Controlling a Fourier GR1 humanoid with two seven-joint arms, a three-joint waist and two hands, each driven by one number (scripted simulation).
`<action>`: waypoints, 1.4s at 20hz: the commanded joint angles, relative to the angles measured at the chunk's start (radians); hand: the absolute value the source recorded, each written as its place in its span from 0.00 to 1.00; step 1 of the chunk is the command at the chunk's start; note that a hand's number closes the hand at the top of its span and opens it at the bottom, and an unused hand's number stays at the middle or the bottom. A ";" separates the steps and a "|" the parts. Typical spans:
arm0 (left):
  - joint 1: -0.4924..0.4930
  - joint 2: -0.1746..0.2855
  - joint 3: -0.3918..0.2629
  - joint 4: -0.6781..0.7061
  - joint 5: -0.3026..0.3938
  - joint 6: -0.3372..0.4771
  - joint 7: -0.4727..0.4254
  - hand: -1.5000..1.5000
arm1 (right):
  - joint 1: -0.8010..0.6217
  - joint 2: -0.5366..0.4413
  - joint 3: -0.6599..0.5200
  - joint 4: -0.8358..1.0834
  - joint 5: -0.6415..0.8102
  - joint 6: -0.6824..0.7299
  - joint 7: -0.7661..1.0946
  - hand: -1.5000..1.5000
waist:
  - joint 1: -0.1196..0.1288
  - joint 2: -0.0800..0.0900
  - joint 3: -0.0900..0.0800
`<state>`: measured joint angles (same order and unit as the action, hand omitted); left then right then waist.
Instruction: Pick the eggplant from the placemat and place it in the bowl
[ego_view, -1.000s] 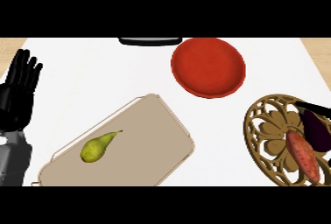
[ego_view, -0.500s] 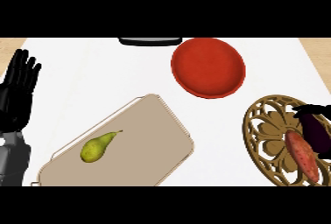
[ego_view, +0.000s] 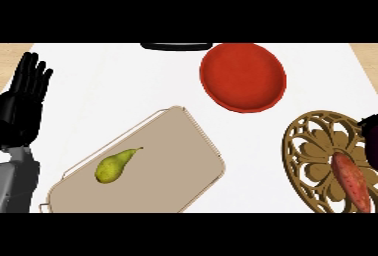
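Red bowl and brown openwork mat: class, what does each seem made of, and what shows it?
Red bowl: probably matte ceramic or plastic; even colour, soft shading, no sharp glints. Brown openwork mat: likely wood or rattan; tan-brown, cut-through petal pattern.

The left forearm (ego_view: 16, 181), grey, comes in at the view's lower left corner and runs up along the left edge. Its black left hand (ego_view: 21, 112) rests there above the worktop's left side, fingers (ego_view: 33, 75) straight, close together and pointing up the view. It holds and touches nothing.
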<state>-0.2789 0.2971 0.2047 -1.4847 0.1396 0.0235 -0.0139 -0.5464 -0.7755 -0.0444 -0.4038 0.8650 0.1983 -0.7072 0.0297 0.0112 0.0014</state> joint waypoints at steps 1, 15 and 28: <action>-0.014 -0.031 -0.036 0.009 -0.015 0.002 -0.015 0.50 | -0.055 -0.110 -0.029 0.097 0.043 -0.081 0.116 1.00 | 0.024 0.019 0.005; -0.030 -0.001 0.005 0.062 -0.007 -0.015 -0.045 0.50 | -0.212 -0.242 -0.126 0.213 0.012 -0.234 0.043 1.00 | 0.011 0.008 0.003; 0.009 0.014 0.028 0.001 0.002 -0.007 0.000 0.50 | -0.410 -0.257 -0.221 0.082 -0.142 0.113 -0.146 1.00 | -0.018 -0.014 -0.002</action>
<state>-0.2795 0.3023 0.2220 -1.4601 0.1374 0.0145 -0.0258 -0.9035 -1.0378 -0.2472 -0.2842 0.7633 0.1932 -0.8354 0.0173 0.0021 0.0004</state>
